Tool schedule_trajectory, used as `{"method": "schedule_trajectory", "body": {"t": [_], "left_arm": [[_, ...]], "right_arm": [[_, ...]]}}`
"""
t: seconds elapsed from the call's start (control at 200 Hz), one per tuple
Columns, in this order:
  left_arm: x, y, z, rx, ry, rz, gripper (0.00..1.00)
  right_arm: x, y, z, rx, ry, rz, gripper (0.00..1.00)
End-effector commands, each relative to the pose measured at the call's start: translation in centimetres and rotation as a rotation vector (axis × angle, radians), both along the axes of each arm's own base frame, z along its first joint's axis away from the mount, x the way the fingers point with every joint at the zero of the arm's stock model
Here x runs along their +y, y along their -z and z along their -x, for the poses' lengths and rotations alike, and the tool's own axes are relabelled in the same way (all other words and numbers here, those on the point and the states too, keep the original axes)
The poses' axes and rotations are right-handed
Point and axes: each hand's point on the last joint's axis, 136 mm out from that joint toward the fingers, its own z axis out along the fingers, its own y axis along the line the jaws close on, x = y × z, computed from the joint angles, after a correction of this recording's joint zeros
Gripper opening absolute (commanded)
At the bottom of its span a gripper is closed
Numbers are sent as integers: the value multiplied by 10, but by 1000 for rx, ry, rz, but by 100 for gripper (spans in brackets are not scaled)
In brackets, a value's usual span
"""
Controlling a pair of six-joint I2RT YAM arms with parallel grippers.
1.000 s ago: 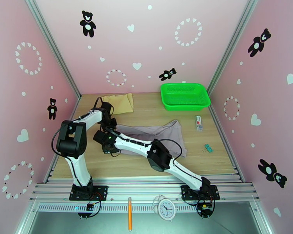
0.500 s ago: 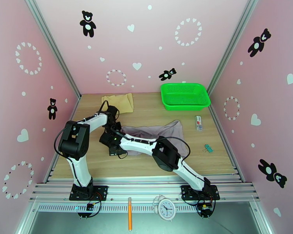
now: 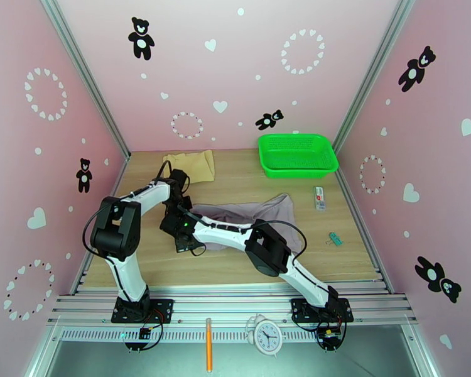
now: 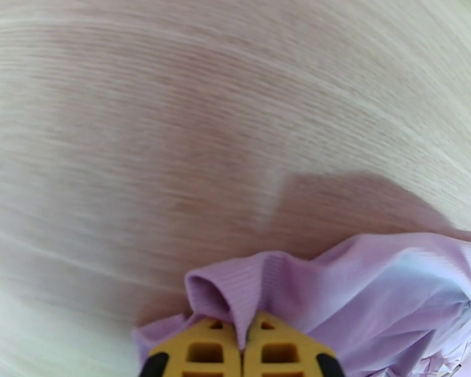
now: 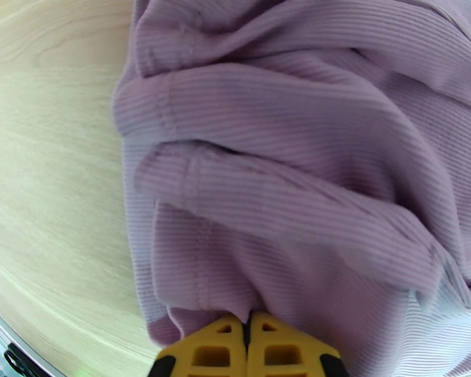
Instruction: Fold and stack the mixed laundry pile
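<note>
Top external shows the wooden table, with the big lilac garment sprawled across its middle, its left end bunched where both arms meet. The tan cloth sits apart at 11 o'clock, by the back wall. Left wrist: the left gripper is pinched tight on a garment fold, fabric trailing toward 3 o'clock. Right wrist: the right gripper is clamped on the hem, cloth fanning from 12 to 3 o'clock.
</note>
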Motion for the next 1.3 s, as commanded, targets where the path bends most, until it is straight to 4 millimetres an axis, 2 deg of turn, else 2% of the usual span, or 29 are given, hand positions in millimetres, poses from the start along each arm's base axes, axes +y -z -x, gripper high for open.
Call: {"method": "schedule_trajectory", "body": {"t": [0.0,0.15,0.245,0.525,0.721,0.966,1.296], "left_arm": [[0,-32,-4,-41,34,0,0],[-5,-40,-8,-50,50,17,0],[-4,-39,-8,-48,51,14,0],[-9,-46,-8,-57,59,44,0],[-20,-60,-9,-78,80,91,0],[-39,-78,-10,-101,114,135,0],[-75,-97,-18,-124,165,162,0]], "right_arm": [[-5,4,22,77,-35,8,0],[21,-11,25,104,-45,-116,0],[29,-19,25,117,-20,-164,0],[28,-56,18,57,1,-234,0],[25,-76,15,20,22,-280,0],[6,-86,11,-11,63,-280,0],[-38,-91,9,-61,154,-293,0]]}}
